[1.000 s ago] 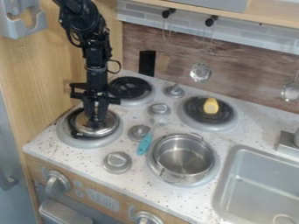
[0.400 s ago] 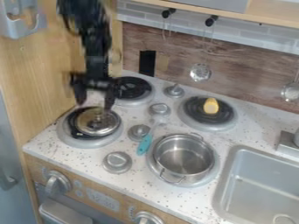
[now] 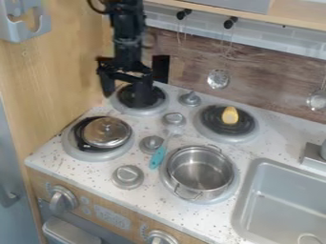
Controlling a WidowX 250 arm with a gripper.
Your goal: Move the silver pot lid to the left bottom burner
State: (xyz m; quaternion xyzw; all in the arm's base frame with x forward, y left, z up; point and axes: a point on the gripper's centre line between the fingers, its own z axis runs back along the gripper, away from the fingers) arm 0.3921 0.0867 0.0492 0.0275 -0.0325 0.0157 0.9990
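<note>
Lid: on burner, front-left of surface; likely light, stiff, slippery
Knob: probably best grip
Tool: fingers apart, empty

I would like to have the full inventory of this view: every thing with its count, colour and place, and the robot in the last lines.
pot lid: one, silver, on the left bottom burner
other burners: three, grey rims, top left, top right, bottom right
pot: one, silver, on the bottom right burner
small object: one, yellow, on the top right burner
utensil: one, blue handle, between the bottom burners
countertop knobs: four, grey, among the burners
front knobs: two, grey, on the wooden front
sink: one, grey, lower right
hanging utensils: two, silvery, before the backsplash
hooks: two, black, under the shelf
arm: one, black, upper left
gripper: one, black, open, near the top left burner
</note>
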